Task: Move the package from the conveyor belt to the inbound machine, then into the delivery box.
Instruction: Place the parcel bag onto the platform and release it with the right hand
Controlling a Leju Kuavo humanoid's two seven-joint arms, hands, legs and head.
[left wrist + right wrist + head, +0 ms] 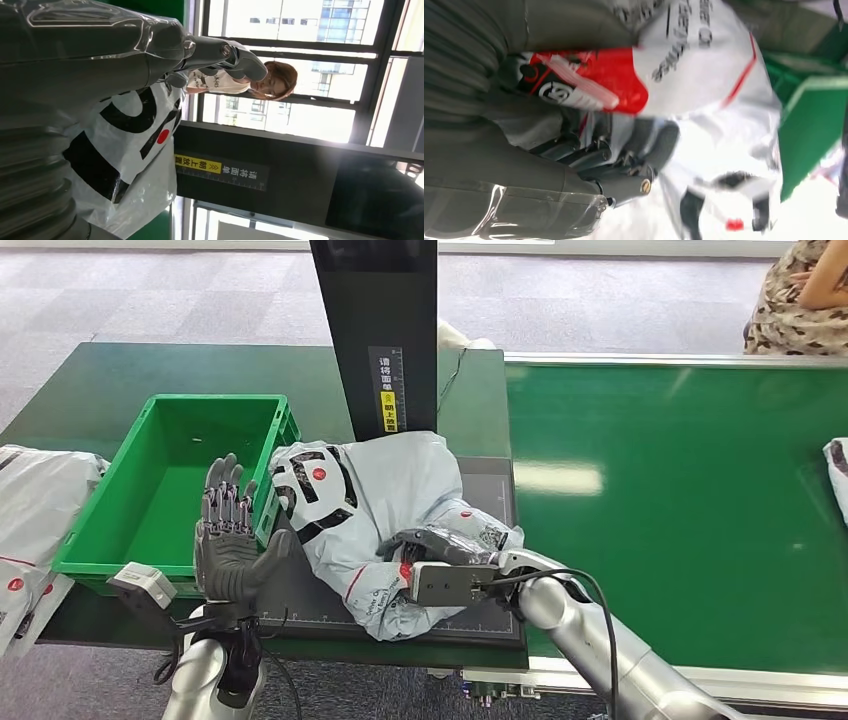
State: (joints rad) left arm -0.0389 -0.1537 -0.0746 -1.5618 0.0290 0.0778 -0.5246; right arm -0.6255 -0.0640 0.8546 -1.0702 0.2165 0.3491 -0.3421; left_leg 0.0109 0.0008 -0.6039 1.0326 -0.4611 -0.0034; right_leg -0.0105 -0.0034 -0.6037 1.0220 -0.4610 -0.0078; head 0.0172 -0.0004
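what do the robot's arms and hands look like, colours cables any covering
Both arms are smooth silver tubes. The left hand is dark grey with darker segmented fingers, a light grey box at its wrist and black cables looping below. The right hand is grey too, with a grey rectangular wrist block and a black cable arcing over the forearm. The wrist views show grey ribbed covers and clear plastic film.

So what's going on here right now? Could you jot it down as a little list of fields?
package: white plastic mailer bag with black and red print, lying on the dark scanner platform
right hand: grips the bag's near edge
left hand: raised, fingers spread, holding nothing, beside the bag
box: green plastic crate, left of the platform
conveyor: green belt, another white bag at its far right
bystander: person in patterned clothing behind the belt
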